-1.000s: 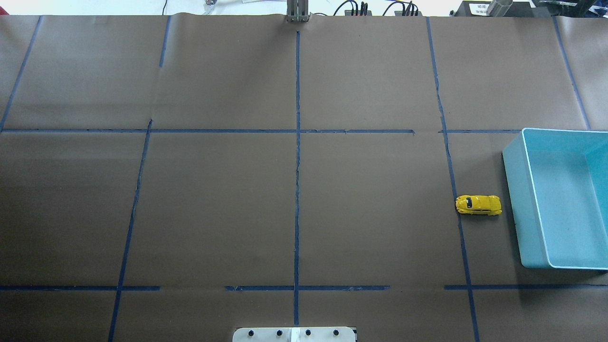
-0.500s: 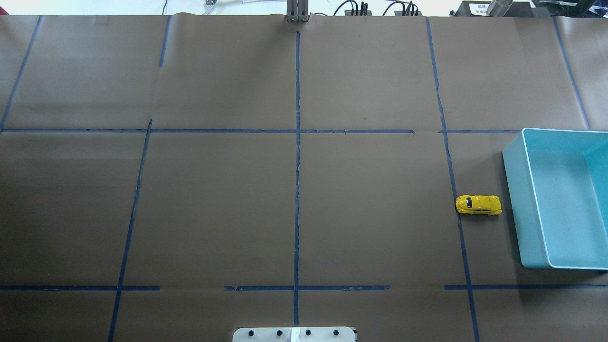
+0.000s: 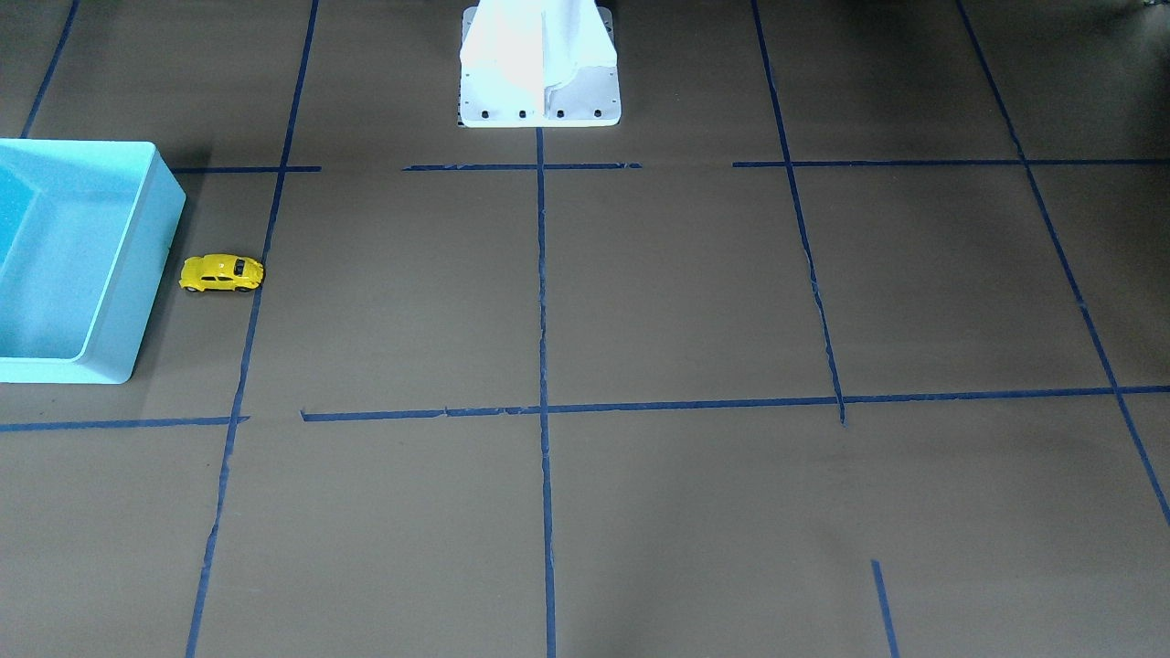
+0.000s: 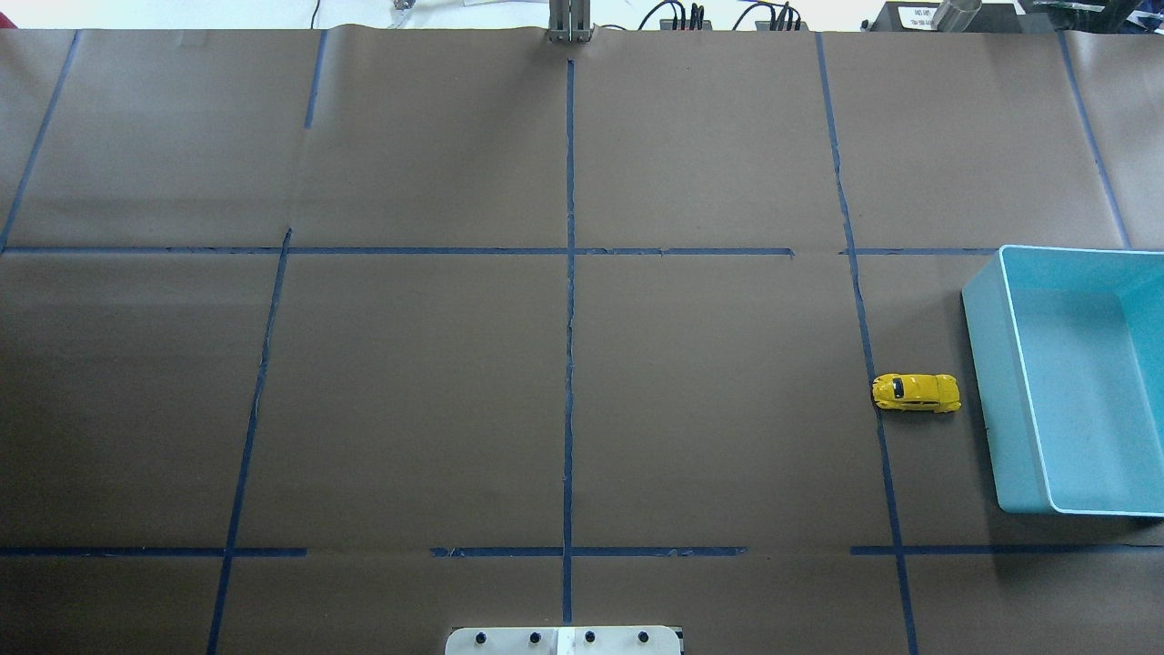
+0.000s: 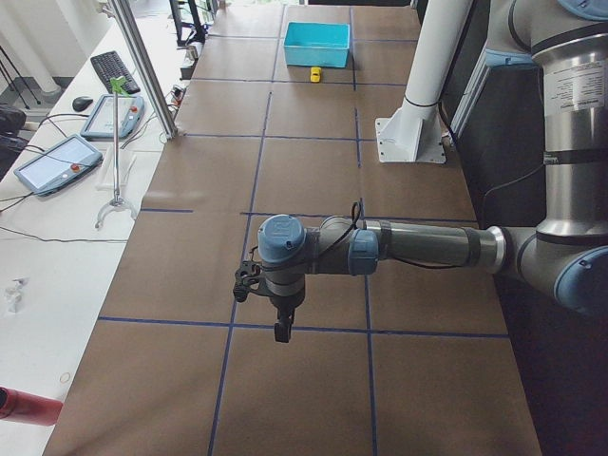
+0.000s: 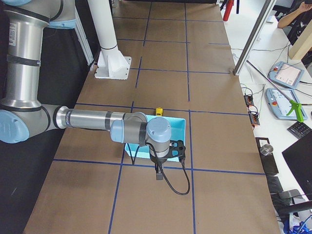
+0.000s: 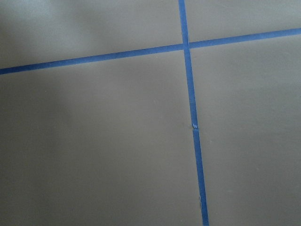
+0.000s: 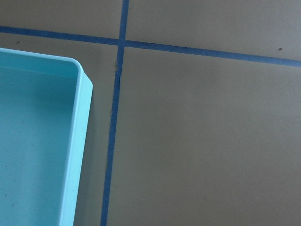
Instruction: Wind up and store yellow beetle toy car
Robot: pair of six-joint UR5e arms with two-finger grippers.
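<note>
The yellow beetle toy car stands on its wheels on the brown table, just left of the turquoise bin. It also shows in the front-facing view, the left side view and the right side view. My left gripper hangs over the table's far left end, far from the car. My right gripper hangs beyond the bin's outer side. Both show only in the side views, so I cannot tell whether they are open or shut.
The bin holds nothing; its rim corner shows in the right wrist view. The white robot base sits at the near table edge. Blue tape lines grid the brown paper. An operator desk with tablets stands along the table's far side.
</note>
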